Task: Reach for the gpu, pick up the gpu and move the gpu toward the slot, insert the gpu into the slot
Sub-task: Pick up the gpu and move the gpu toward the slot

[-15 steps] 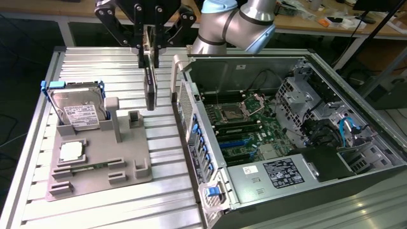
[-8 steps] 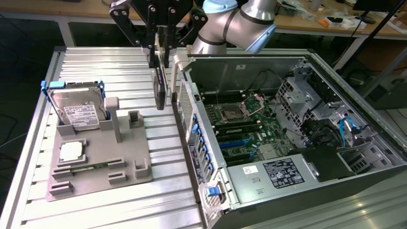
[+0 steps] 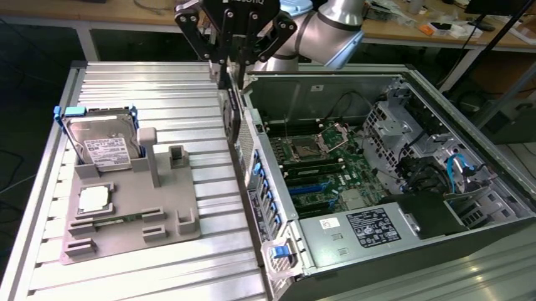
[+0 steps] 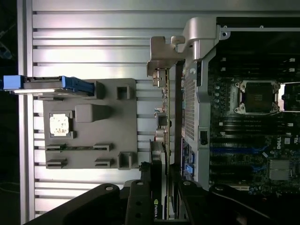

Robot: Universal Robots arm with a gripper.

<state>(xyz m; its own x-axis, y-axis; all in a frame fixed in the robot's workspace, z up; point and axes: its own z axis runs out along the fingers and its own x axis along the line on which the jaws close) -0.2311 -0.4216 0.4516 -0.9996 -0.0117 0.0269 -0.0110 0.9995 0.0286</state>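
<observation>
The black, multi-fingered gripper (image 3: 233,70) is clenched on the gpu (image 4: 158,159), a thin dark grey circuit card with a silver metal bracket (image 4: 164,49) at one end. The card hangs edge-down beneath the gripper, clear of the ribbed aluminium desk (image 3: 142,84). It sits just outside the perforated rear wall of the open dark computer case (image 3: 238,145), close beside it.

The slot (image 3: 312,187), a long narrow blue plastic connector strip on the green motherboard (image 3: 356,168), lies beyond that wall from the gripper, inside the case. It is lower than the card and well apart from it.

In the wrist view the card's long edge runs along the case wall, while the blue strip runs away from the wall. So I judge the two long axes to be roughly crosswise. The bracket end points away from the gripper.

The card is not yet over the board.
</observation>
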